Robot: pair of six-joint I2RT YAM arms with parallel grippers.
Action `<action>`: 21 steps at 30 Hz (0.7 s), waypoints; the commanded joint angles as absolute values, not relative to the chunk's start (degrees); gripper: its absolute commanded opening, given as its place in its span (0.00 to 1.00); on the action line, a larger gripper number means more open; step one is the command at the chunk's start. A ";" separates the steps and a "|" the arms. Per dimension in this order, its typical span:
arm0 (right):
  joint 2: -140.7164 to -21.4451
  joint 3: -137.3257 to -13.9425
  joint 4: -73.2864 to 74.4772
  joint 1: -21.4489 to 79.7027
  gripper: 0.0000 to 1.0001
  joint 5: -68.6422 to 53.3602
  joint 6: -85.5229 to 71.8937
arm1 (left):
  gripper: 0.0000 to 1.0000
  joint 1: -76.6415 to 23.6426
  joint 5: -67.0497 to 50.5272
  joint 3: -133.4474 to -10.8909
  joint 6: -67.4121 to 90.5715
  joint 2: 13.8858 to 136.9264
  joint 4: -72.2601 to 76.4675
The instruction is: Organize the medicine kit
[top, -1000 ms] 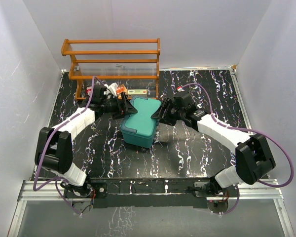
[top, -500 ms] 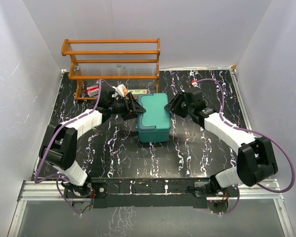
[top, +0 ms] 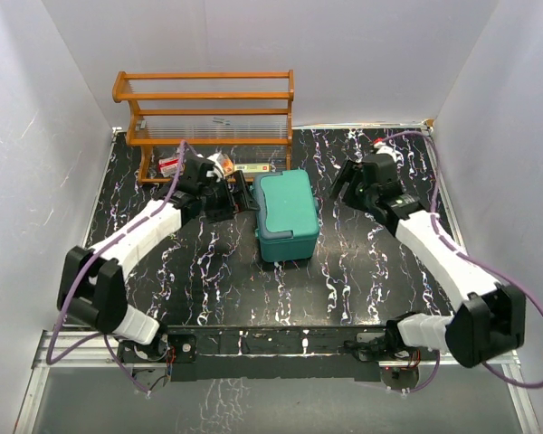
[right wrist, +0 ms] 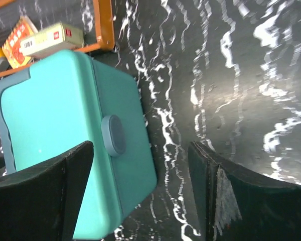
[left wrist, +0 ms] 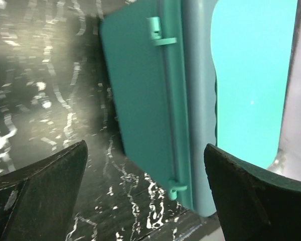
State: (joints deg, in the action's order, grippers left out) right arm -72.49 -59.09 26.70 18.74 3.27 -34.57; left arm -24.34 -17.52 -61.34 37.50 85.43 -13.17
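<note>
Top external lets us see both arms at once: the medicine kit (top: 288, 215) lies lid shut on the black marbled table (top: 371, 271), flanked by the two tools; the left gripper (top: 239, 196) sits just beside its far left corner, while the right gripper (top: 347, 184) stands apart from its right wall, with bare table between. Only this view shows us the whole orange rack (top: 204, 95) beyond both tools.

Left wrist gives us what the overhead cannot: ahead of the left gripper (left wrist: 145, 147), a thin hinge rod (left wrist: 169, 110) runs along the medicine kit (left wrist: 140, 100) side wall, with the bright lid (left wrist: 248, 75) past it; the fingers (left wrist: 40, 191) are spread wide, they grip nothing, and we see no contact with the box.

Right wrist shows us a round knob (right wrist: 114, 134) on the wall facing the right gripper (right wrist: 140, 145); its fingers (right wrist: 226, 196) also stand well apart and hold nothing; the medicine kit (right wrist: 60, 130) lies ahead and off toward one finger; further ahead, a pale carton (right wrist: 52, 39) and an orange carton (right wrist: 17, 42) rest by the rack leg (right wrist: 106, 25).

The hinge side faces the left gripper and the knob side faces the right; the long axis runs across the line between the two tools, from the arm bases toward the rack.
</note>
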 commanded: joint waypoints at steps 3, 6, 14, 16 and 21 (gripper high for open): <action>-59.78 -63.78 33.69 18.19 0.82 15.99 -26.80 | 0.99 -24.07 -0.38 -68.26 31.31 73.50 -31.19; -53.81 -64.30 35.52 18.19 0.90 18.42 -24.58 | 0.99 -24.08 2.34 -67.52 27.93 66.98 -31.58; -41.32 -68.32 42.70 18.19 0.98 21.69 -21.74 | 0.99 -24.13 5.99 -65.06 20.95 44.95 -30.41; -39.56 -69.89 44.79 18.19 0.98 23.22 -21.69 | 0.99 -24.14 6.43 -66.35 19.77 41.91 -31.68; -36.21 -73.31 48.04 18.19 0.98 25.69 -21.48 | 0.99 -24.17 7.75 -69.49 18.17 37.58 -34.94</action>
